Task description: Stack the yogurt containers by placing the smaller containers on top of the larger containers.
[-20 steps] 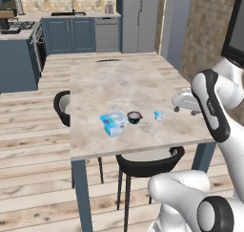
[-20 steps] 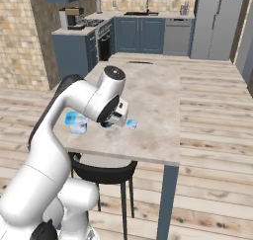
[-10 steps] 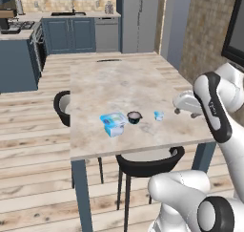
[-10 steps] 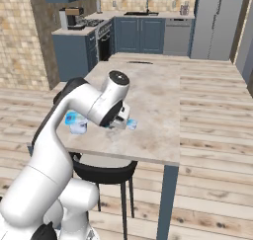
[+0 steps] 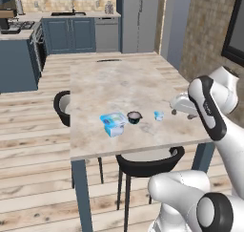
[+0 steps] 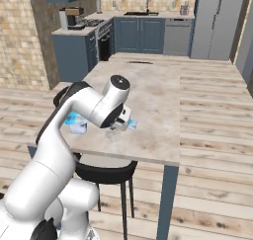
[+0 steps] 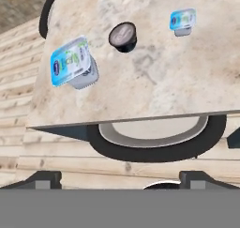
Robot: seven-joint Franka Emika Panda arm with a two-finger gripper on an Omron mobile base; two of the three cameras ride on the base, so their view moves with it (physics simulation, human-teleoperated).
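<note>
Three yogurt tubs (image 7: pixel 70 63) apart (unstacked), gripper (image 7: pixel 120 178) spread

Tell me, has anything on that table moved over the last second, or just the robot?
Just the robot. Its arm has edged its open claw slightly toward the tiny cup. It gripped nothing. The blue tub, black cup and tiny cup stayed put, unstacked.

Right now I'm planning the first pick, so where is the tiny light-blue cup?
In the left base view the tiny light-blue cup stands near the table's front edge, right of the black cup.
</note>
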